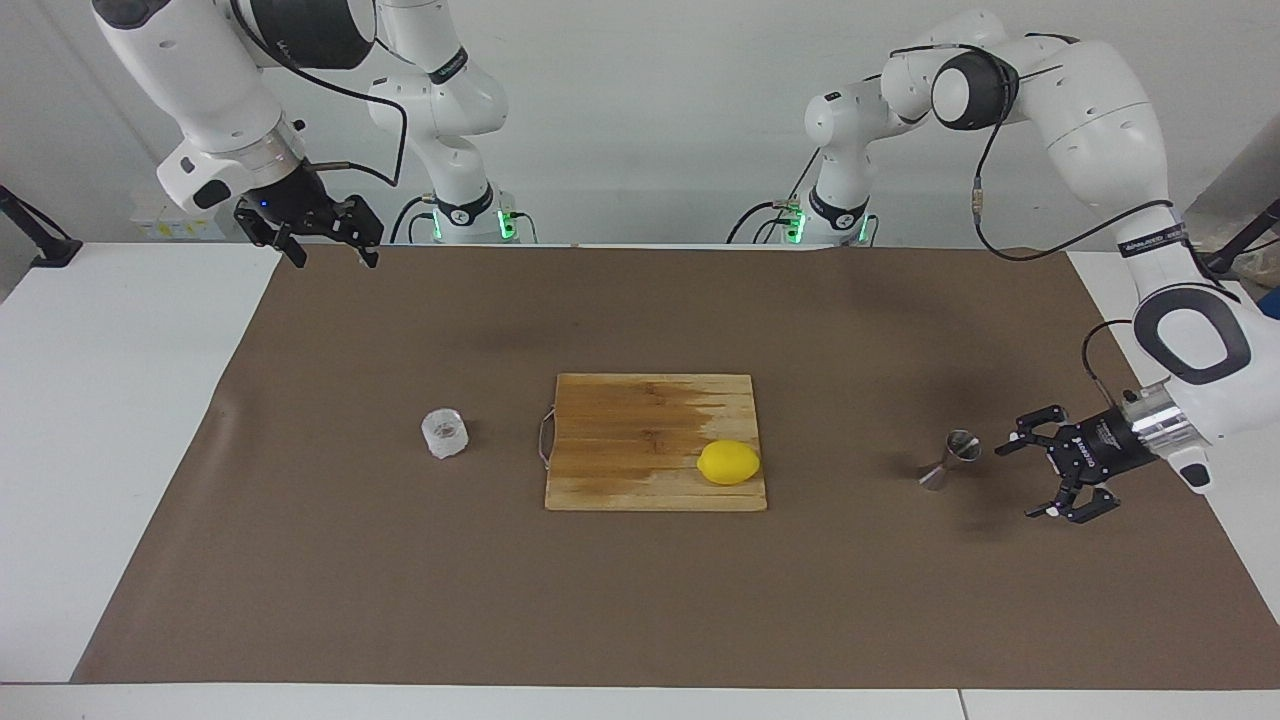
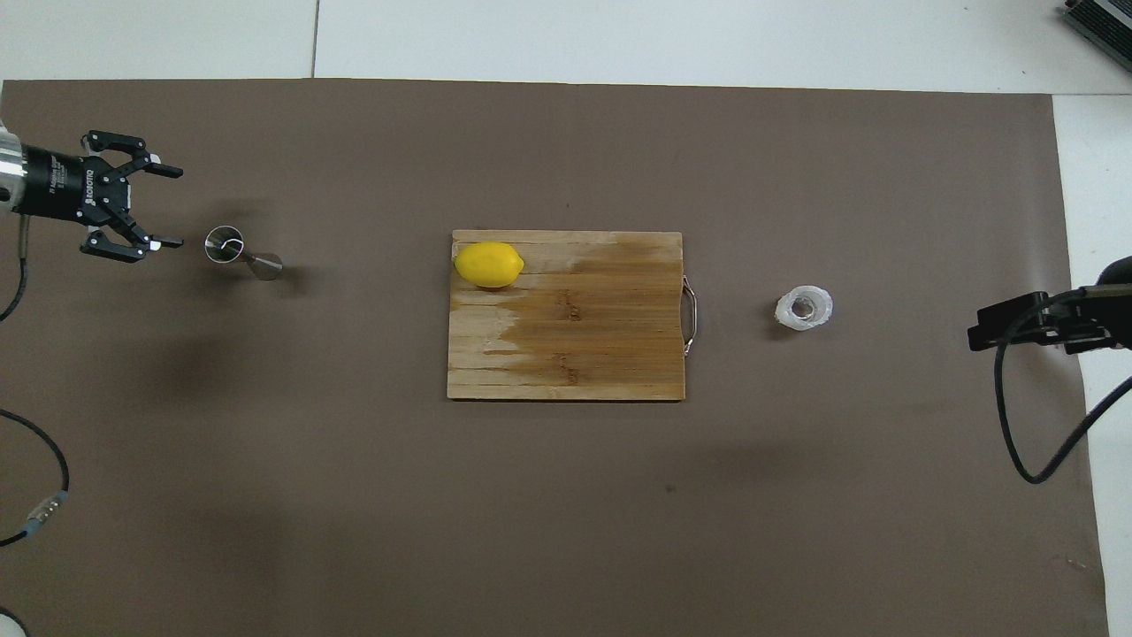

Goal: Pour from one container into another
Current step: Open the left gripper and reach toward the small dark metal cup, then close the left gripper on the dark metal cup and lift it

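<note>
A small clear glass tumbler [image 1: 445,433] [image 2: 803,309] stands on the brown mat toward the right arm's end of the table. The steel hourglass jigger [image 1: 950,460] [image 2: 240,254] stands upright toward the left arm's end. My left gripper [image 1: 1020,480] [image 2: 175,206] slants steeply down, low over the mat beside the jigger. It is open, points at the jigger and stays a short gap from it. My right gripper [image 1: 336,258] [image 2: 1017,326] hangs open over the mat's edge near its base, well away from the tumbler, and waits.
A wooden cutting board [image 1: 640,430] [image 2: 584,336] with a metal handle lies mid-table between the two containers. A yellow lemon [image 1: 728,462] [image 2: 488,264] rests on its corner toward the jigger. The brown mat [image 1: 400,580] covers most of the white table.
</note>
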Tool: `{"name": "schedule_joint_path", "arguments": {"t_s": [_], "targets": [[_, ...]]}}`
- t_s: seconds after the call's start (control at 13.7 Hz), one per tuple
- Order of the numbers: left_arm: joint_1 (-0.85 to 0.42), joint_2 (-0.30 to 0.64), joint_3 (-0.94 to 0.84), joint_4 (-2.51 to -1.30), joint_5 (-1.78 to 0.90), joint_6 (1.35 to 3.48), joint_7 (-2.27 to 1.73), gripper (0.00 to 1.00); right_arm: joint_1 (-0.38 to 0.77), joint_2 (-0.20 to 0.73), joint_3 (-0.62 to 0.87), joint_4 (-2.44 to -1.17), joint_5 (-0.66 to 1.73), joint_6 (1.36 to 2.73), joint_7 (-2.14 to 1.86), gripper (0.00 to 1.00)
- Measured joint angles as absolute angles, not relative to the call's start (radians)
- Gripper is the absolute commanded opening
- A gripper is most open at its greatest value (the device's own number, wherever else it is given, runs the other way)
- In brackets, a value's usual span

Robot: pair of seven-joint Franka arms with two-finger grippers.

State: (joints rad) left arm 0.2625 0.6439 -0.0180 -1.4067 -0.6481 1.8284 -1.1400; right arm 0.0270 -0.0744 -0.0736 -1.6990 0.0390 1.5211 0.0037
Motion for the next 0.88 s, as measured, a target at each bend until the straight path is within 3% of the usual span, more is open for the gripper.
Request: {"name": "schedule_joint_path", "arguments": {"t_s": [0.22, 0.88], "targets": [[0.263, 0.632, -0.02, -1.527, -0.679, 1.881, -1.139, 1.0, 0.027, -0.074, -0.074, -1.699, 0.039, 1.521, 0.004, 1.0], [0.239, 0.525, -0.03, -1.695, -0.834, 1.928, -1.121, 1.0, 0.027, -0.074, -0.074, -1.699, 0.039, 1.521, 0.004, 1.0]]}}
